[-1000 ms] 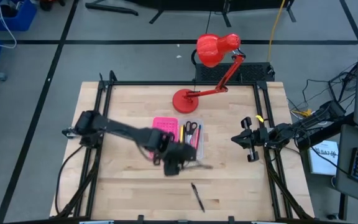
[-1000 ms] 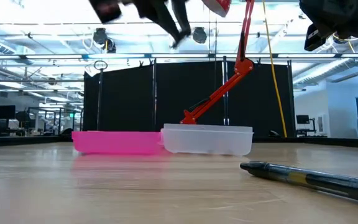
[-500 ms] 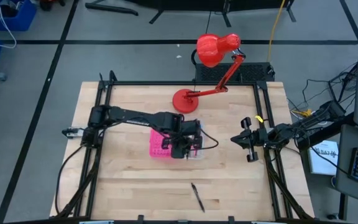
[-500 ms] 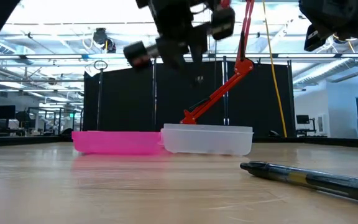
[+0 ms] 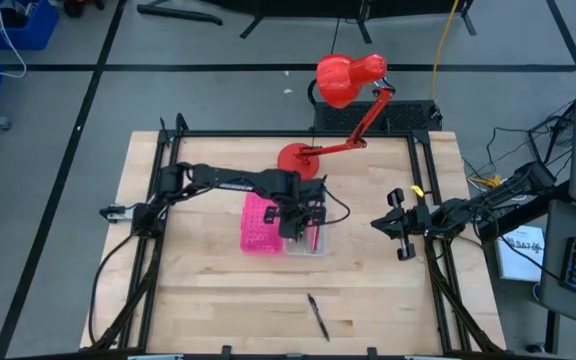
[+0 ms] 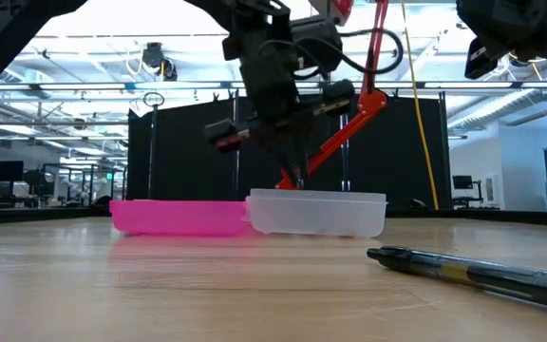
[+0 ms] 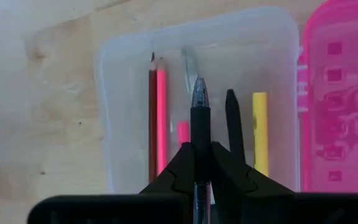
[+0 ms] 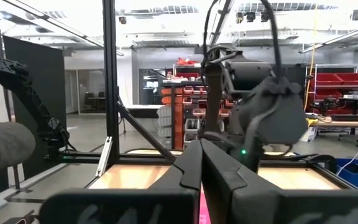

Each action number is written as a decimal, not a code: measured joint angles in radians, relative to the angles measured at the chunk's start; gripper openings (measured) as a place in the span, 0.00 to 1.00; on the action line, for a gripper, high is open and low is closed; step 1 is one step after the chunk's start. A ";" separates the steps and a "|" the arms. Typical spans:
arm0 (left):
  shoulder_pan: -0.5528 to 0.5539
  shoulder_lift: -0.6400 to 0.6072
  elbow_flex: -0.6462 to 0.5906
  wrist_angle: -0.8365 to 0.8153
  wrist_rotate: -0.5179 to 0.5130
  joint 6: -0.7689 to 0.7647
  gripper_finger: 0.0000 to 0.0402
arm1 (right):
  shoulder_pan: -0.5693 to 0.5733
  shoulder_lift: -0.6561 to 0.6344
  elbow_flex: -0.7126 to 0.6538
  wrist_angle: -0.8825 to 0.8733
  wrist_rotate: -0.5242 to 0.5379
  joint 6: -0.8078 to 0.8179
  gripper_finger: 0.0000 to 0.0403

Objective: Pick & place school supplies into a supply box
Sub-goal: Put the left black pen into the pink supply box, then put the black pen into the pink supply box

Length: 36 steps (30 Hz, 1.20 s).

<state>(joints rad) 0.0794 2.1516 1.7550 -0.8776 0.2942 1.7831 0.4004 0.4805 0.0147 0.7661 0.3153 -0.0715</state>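
Note:
The supply box lies open at mid-table, its pink dotted lid (image 5: 258, 222) beside its clear tray (image 5: 315, 240). The tray (image 7: 123, 112) holds a red-brown pencil (image 7: 152, 118), a pink pencil (image 7: 161, 118), a yellow pen (image 7: 260, 130), a black pen (image 7: 232, 124) and a silver blade (image 7: 189, 62). My left gripper (image 5: 303, 225) hangs just above the tray, shut on a black pen (image 7: 199, 115). Another black pen (image 5: 317, 316) lies flat near the front edge. My right gripper (image 5: 405, 228) waits shut and raised at the table's right side. My left gripper pinches the black pen's barrel (image 7: 200, 142) between its two fingers, coming steeply from above. The pen lies along the fingers, and its tip end (image 7: 199, 87) sticks out past the fingertips, pointing down into the tray. It hangs clear of the tray and its contents.
A red desk lamp stands with its round base (image 5: 296, 160) on the table just beyond the box, its arm reaching over the far edge. Black frame rails (image 5: 163, 200) run along both table sides. A person's sleeve (image 8: 2, 146) shows beyond the table in the right wrist view.
My left gripper has carried the black pen from the table's middle toward the far edge and down, until it stands over the clear tray. Its wrist has rolled, so the pen, which stuck out sideways toward the right, now points down into the tray.

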 joint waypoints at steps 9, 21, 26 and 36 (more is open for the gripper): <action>0.034 0.041 -0.001 -0.051 0.019 -0.005 0.08 | 0.000 0.000 0.000 0.000 0.001 -0.027 0.00; 0.032 0.053 -0.003 -0.040 0.009 -0.178 0.27 | 0.000 0.001 0.000 0.000 0.001 -0.027 0.00; 0.021 0.000 -0.003 -0.045 -0.040 -0.269 0.35 | 0.000 0.001 0.000 0.000 0.001 -0.028 0.00; 0.043 -0.364 -0.018 -0.312 0.079 -0.629 0.19 | 0.000 0.000 0.000 0.021 -0.002 -0.050 0.00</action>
<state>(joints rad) 0.1227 1.7874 1.7371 -1.1893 0.3731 1.1541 0.4004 0.4805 0.0147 0.7869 0.3130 -0.1217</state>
